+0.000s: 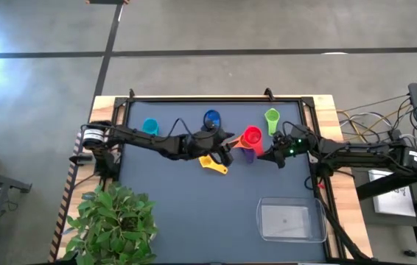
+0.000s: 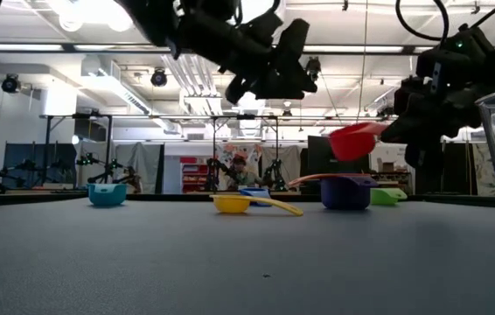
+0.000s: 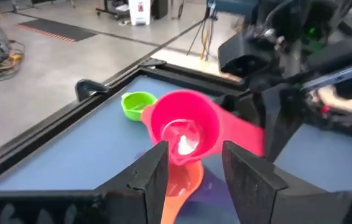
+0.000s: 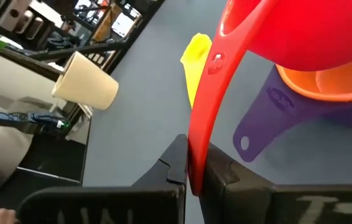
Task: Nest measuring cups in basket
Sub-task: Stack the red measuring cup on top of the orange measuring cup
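My right gripper (image 4: 194,167) is shut on the red cup (image 1: 251,135), which hangs above the purple cup (image 2: 345,192). The orange cup (image 4: 325,84) sits nested inside the purple one. My left gripper (image 3: 191,155) is open, raised above the table just left of that stack, and touches nothing. The yellow cup (image 1: 212,163) lies on its base near the left gripper. The blue cup (image 1: 211,118), the teal cup (image 1: 150,126) and the green cup (image 1: 272,118) stand along the far side. The clear basket (image 1: 291,220) sits at the near right. My right gripper pinches the red cup's flat handle (image 4: 196,140) near its free end, one finger on each flat face. The fingers come from the table's right, slanting down. The cup is lifted clear and sits roughly level just above the orange cup (image 2: 352,140).
A potted plant (image 1: 114,221) stands at the table's near left corner. A raised dark rim (image 1: 216,98) runs round the mat. Open mat lies between the cups and the basket. Cables and equipment sit beyond the right edge.
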`<action>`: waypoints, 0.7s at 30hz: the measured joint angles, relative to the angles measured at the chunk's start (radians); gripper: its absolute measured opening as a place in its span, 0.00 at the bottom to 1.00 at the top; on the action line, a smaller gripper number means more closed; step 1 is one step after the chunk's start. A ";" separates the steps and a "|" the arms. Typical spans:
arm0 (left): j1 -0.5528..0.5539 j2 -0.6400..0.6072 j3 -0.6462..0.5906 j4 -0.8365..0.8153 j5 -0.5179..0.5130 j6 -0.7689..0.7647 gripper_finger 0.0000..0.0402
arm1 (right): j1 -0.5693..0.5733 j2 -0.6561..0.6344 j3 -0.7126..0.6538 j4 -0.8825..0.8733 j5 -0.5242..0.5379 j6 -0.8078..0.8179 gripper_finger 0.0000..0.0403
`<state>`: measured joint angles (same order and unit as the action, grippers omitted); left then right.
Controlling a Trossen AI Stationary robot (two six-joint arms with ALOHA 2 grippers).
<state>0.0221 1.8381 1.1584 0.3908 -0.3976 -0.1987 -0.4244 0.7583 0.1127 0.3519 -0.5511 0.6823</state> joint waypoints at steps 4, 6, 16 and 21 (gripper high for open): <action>0.006 0.016 -0.036 0.032 0.000 -0.026 0.33 | 0.000 0.034 0.008 -0.001 -0.003 0.006 0.02; 0.007 0.023 -0.037 0.030 0.001 -0.029 0.33 | 0.000 0.058 0.015 0.001 -0.002 0.008 0.02; 0.006 0.029 -0.023 0.029 0.025 -0.028 0.33 | -0.006 0.183 0.056 0.052 0.002 0.014 0.03; 0.006 0.029 -0.023 0.011 0.043 -0.028 0.33 | -0.006 0.215 0.062 0.050 0.037 0.009 0.08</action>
<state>0.0284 1.8675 1.1358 0.4015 -0.3548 -0.2268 -0.4309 0.9729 0.1745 0.4022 -0.5140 0.6911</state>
